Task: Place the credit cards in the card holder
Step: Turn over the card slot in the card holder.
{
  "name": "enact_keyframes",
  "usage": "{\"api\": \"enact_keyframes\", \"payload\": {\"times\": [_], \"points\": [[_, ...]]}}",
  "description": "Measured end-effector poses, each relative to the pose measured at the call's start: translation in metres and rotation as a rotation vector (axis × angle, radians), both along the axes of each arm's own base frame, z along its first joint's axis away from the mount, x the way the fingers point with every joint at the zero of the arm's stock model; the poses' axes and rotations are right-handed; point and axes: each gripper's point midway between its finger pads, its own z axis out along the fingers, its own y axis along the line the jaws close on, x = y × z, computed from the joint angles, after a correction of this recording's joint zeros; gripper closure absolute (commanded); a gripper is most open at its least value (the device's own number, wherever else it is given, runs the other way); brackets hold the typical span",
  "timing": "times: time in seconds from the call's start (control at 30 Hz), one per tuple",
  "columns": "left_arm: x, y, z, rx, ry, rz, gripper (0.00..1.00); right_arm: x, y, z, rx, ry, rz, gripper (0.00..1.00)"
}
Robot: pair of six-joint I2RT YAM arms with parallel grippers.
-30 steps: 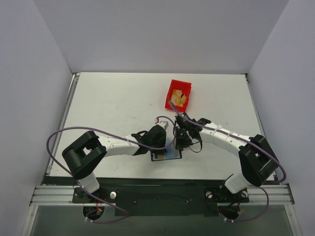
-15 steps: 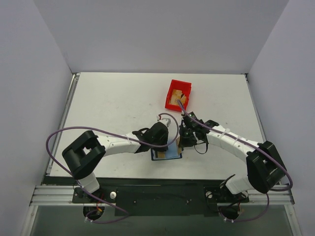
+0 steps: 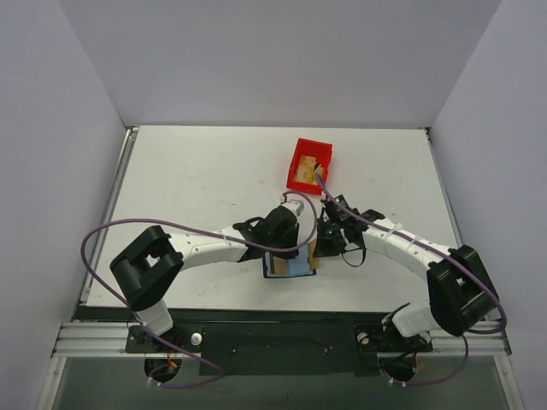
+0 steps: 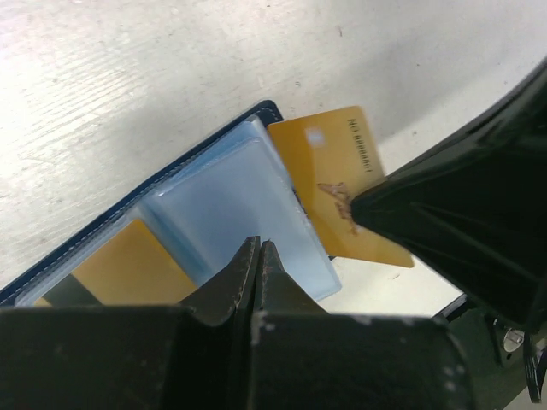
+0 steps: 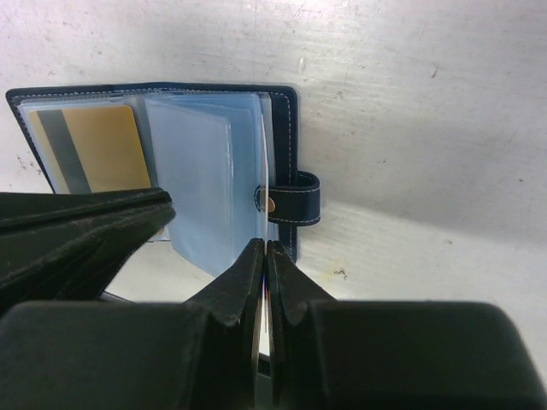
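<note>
One credit card [image 5: 98,145] in card holder [image 5: 291,137]; bin [image 3: 313,147] behind.

A white tabletop [image 3: 188,179] sat between plain pale grey walls [image 3: 273,60] on three sides, evenly lit, an aluminium rail [image 3: 94,339] along its near edge.

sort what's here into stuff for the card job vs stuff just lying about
For the job: card holder, gold card in its sleeve, second gold card pinched in the right tool.
Just lying about: red bin.
</note>
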Motion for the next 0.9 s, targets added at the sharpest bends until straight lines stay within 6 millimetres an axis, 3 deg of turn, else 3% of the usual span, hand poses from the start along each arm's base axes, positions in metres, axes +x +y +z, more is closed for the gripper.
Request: {"api": "enact_keyframes", "payload": {"times": [0.2,0.43,0.9], "points": [[-0.006,-0.013,-0.009,0.012,0.008,-0.048,1.00,-0.001,0.004,-0.008,0.007,0.026,0.010,1.00],[-0.011,-0.012,-0.031,0.053,0.037,-0.062,1.00,-0.001,0.005,-0.009,0.011,0.032,0.012,1.00],[-0.011,-0.011,-0.033,0.064,0.026,-0.079,1.00,-0.001,0.005,-0.010,0.008,0.034,0.012,1.00]]}}
